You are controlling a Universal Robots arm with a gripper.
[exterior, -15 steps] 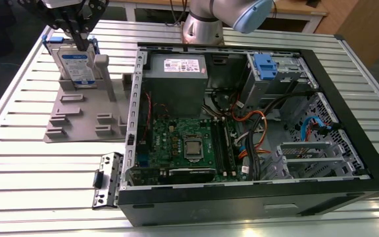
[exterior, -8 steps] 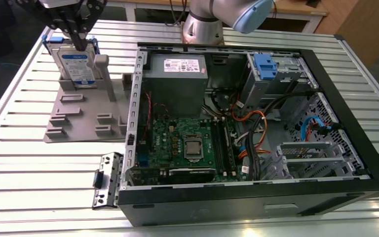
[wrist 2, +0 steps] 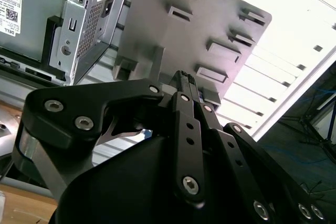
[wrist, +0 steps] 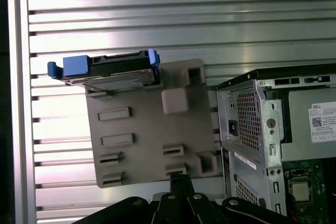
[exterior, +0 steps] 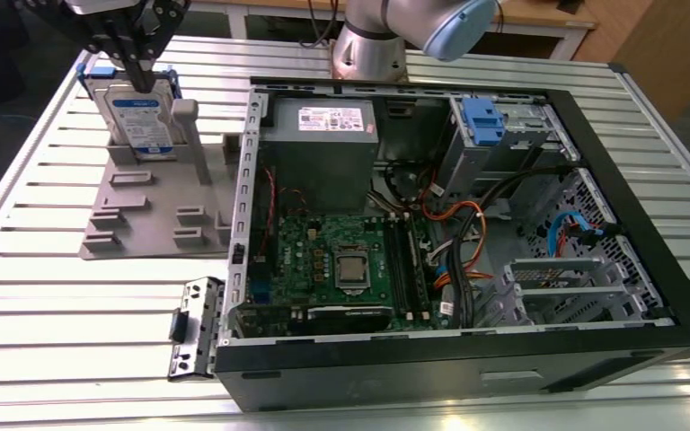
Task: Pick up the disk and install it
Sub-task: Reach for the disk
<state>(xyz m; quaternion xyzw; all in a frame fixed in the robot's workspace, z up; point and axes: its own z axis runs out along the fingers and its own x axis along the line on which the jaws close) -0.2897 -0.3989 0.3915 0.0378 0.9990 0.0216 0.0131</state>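
The disk stands on edge in a slot at the far end of a grey holder, on the exterior view's left. It is a silver drive with a white-and-blue label in a bright blue frame. In the first wrist view the disk is seen edge-on from above, at the holder's far end. My gripper hangs above the holder, its black fingers drawn together to a point with nothing between them. In both wrist views the gripper's tips sit over the holder plate, apart from the disk.
An open computer case lies on the slatted metal table, to the right of the holder in the exterior view. Inside are a grey power supply, a drive cage with a blue tab, a motherboard and cables. A loose metal bracket lies by the case's front corner.
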